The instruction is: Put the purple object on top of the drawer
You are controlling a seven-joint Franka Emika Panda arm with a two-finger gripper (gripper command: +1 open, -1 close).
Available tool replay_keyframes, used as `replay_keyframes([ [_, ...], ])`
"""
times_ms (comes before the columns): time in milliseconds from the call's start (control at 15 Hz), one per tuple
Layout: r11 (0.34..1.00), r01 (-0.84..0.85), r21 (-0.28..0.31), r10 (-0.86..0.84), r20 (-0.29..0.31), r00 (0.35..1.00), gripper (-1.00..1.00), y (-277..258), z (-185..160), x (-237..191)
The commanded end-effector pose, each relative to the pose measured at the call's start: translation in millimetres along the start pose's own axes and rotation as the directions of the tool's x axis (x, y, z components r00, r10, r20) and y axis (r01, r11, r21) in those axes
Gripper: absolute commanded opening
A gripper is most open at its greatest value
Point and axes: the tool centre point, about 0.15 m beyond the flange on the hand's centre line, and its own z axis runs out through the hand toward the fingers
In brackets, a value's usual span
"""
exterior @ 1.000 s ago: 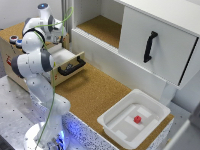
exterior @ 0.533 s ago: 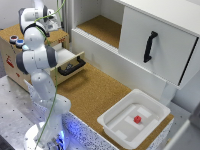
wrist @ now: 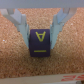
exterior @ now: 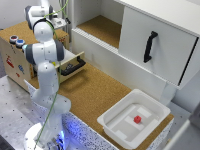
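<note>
The pincer (wrist: pixel 40 36) has its two pale fingers (wrist: pixel 20 25) spread to either side of the purple object (wrist: pixel 40 42), a small dark-purple block with yellow markings on its face; the fingertips press its sides. In the pincer, the block is held above a cork surface (wrist: pixel 65 60), which in the wrist view fills everything around and below the fingers. In the exterior view the arm (exterior: pixel 45 50) reaches up over the drawer (exterior: pixel 20 55), the small light-wood cabinet whose top is cork-covered, and the pincer itself is hidden there behind the arm's upper links. The cabinet's pull-out tray with the black bar handle (exterior: pixel 73 66) stands open, below and to the side of the pincer. Well apart from the pincer, a white tub (exterior: pixel 112 120) holds a small red cube (exterior: pixel 136 119), and a large white cabinet (exterior: pixel 150 45) stands beyond.
</note>
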Motion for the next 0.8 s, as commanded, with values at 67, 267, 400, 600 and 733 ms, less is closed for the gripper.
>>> replay_keyframes([
  [67,0.992,0.109,0.064,-0.112,0.058,0.992,1.0,-7,-38,-4],
  [267,0.994,0.088,0.068,-0.089,0.006,0.996,1.0,-15,-48,-8],
  [400,0.996,0.071,0.058,-0.07,-0.023,0.997,1.0,-24,-58,-13],
  [600,0.998,0.024,0.064,-0.021,-0.046,0.999,1.0,-46,-62,-29],
  [733,0.997,-0.043,0.07,0.049,-0.088,0.995,1.0,-60,-60,-44],
])
